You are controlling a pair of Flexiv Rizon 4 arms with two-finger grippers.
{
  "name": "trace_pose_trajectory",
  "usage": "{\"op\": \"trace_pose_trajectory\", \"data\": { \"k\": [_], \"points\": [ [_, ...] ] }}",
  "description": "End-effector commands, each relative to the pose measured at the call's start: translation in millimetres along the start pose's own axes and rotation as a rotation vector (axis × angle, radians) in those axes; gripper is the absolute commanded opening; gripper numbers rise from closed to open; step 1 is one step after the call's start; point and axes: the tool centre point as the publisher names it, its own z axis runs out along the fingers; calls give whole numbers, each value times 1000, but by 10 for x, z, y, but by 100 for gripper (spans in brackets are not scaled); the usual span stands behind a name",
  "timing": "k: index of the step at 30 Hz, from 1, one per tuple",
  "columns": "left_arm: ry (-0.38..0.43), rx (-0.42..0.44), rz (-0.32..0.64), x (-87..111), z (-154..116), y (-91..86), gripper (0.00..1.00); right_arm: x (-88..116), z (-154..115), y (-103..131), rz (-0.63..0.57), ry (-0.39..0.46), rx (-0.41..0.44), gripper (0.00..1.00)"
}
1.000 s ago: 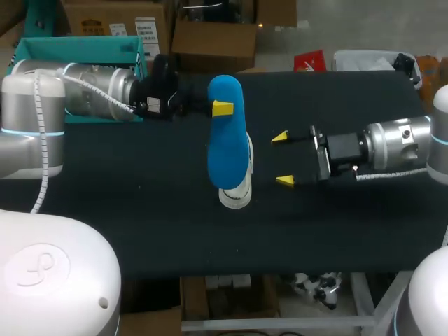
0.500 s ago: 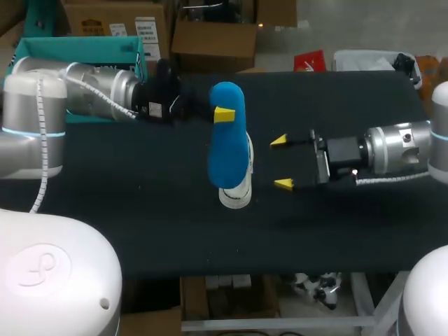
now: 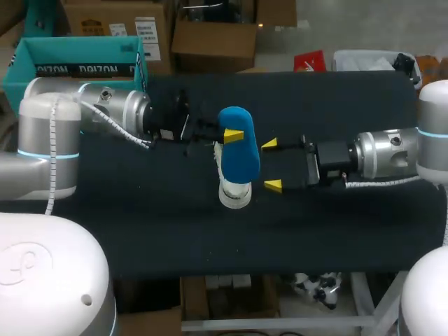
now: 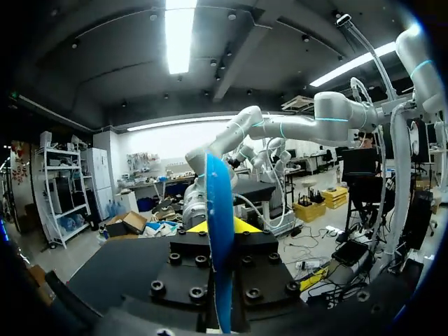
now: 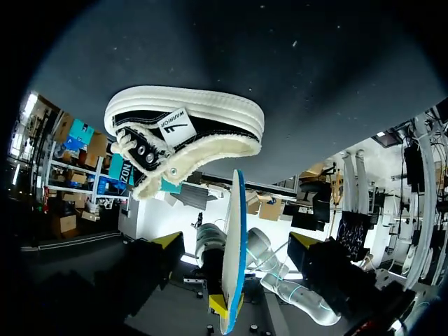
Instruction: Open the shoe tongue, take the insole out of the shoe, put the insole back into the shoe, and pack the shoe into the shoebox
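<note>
Over the middle of the black table (image 3: 350, 105), the left gripper (image 4: 218, 226) pinches a blue insole (image 3: 239, 152) near its upper end, a yellow-tipped finger pressed to each flat face, so that in the left wrist view the insole shows edge-on as a thin blue line rising between the two tips. Seen from the head view, the left arm (image 3: 105, 115) enters from the left side and the insole hangs tilted, its broad blue face turned up toward the camera and its lower end over the shoe (image 3: 234, 196); whether that end touches the shoe cannot be told. The shoe stands on its sole on the table, black with a thick white sole and a pale fleecy lining that shows around its opening in the right wrist view, where the insole's free end is close to that opening. The right gripper (image 3: 271, 164) sits just beside the insole on the side away from the left arm, its fingers spread wide and holding nothing, one yellow tip level with the insole's upper part and the other level with the shoe; the right arm (image 3: 392, 154) enters from the right side. In the right wrist view the insole stands between the two spread fingers without touching either. The teal shoebox (image 3: 70, 59) is at the back left, behind the left arm and well apart from the shoe
</note>
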Motion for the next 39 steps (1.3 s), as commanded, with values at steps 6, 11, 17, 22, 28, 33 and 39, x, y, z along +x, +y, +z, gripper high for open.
{"op": "trace_pose_trajectory", "data": {
  "k": [6,11,17,22,28,33,39],
  "points": [
    [-37,22,68,-55,203,111,0,-20,83,47,6,6,31,67],
    [-52,0,88,-53,248,126,0,-22,75,89,4,12,42,43],
    [-66,-3,91,-74,263,128,0,-9,57,112,-1,12,51,36],
    [-67,1,82,-93,265,149,0,9,40,121,-4,11,47,11],
    [-67,1,74,-105,275,178,0,40,30,136,-14,8,50,0],
    [-29,-10,15,-146,231,181,36,57,4,145,-40,-9,51,0],
    [84,-26,-44,-193,11,168,100,43,-70,159,-96,-41,80,0]
  ]
}}
